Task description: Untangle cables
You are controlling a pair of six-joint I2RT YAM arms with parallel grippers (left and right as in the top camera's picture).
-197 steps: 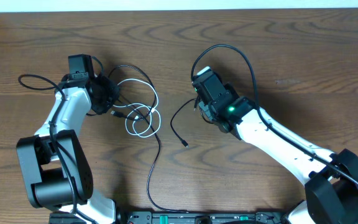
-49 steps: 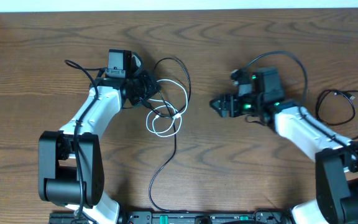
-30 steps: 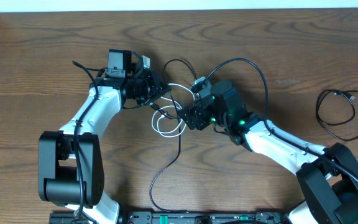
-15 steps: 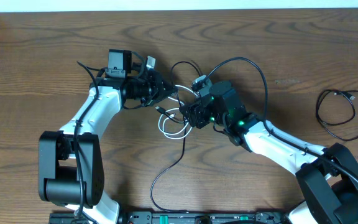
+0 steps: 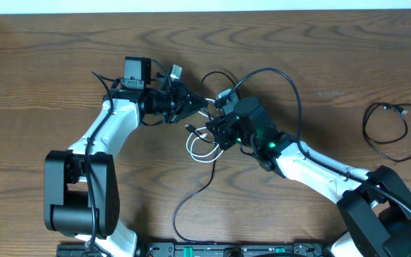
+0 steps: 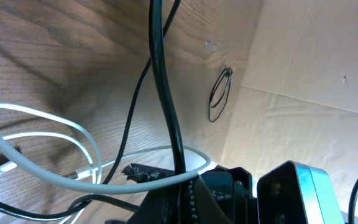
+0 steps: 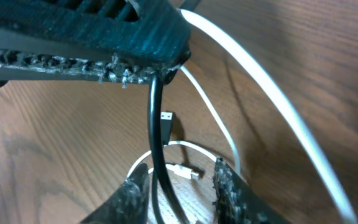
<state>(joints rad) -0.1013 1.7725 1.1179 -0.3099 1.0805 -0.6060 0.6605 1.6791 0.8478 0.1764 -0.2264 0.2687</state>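
The black cable (image 5: 193, 187) rises from the table's front edge into the tangle, where my left gripper (image 5: 195, 108) is shut on it; the left wrist view shows the black cable (image 6: 164, 106) running straight into the pinched jaws of the left gripper (image 6: 182, 186). The white cable (image 5: 201, 148) lies in small loops just below and drapes over the left gripper as the white cable (image 6: 48, 171). My right gripper (image 5: 211, 132) sits close against the left one. In the right wrist view the right gripper (image 7: 182, 196) stands open with the black cable (image 7: 156, 143) between its fingers (image 7: 135, 196), untouched.
A separate black cord (image 5: 387, 132) lies coiled at the far right of the table, also seen as the small coil (image 6: 219, 96). A white plug (image 7: 188, 171) and a black plug (image 7: 168, 121) rest on the wood under the right gripper. Cardboard walls (image 6: 303, 74) border the table.
The right gripper has edged left and down against the left gripper, and its jaws are still open around the black cable. The white loops have drifted slightly right. The left gripper keeps its grip.
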